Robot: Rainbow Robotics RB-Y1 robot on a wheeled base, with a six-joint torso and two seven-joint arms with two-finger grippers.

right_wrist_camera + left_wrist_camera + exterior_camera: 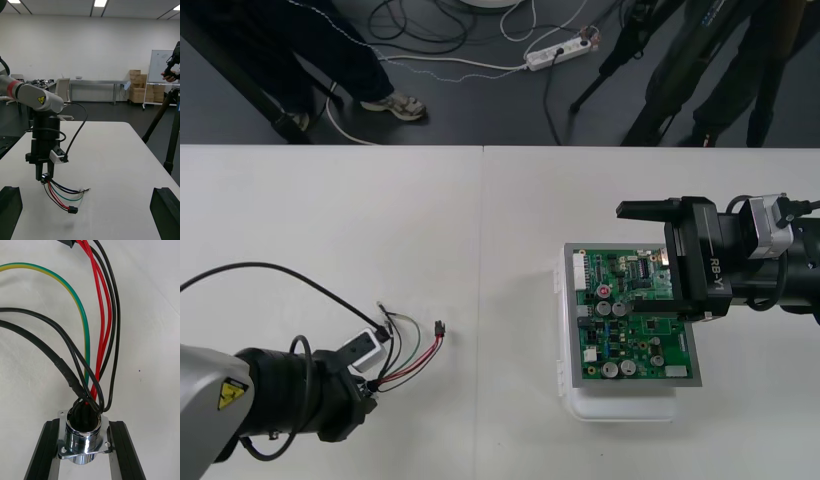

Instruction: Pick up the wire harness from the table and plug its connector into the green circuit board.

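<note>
Socket (83, 437) of the wire harness (408, 358) clamped in your left gripper (368, 385), plug (441, 327) free.

You have the left gripper in the lower left of the front view, its fingers (45, 450) pressed on either side of the round metal socket. From there the harness's long axis runs up and to the right. Its red, black and green wires fan out over the table (330, 230), with red and black ones ending in the black plug, which points toward the far edge of the table, well apart from the green circuit board. The board lies flat on its white base (620, 408) at the right of the frame. Your right gripper (662, 262) hangs over the board's upper right, fingers (9, 210) spread wide, grasping nothing.
</note>
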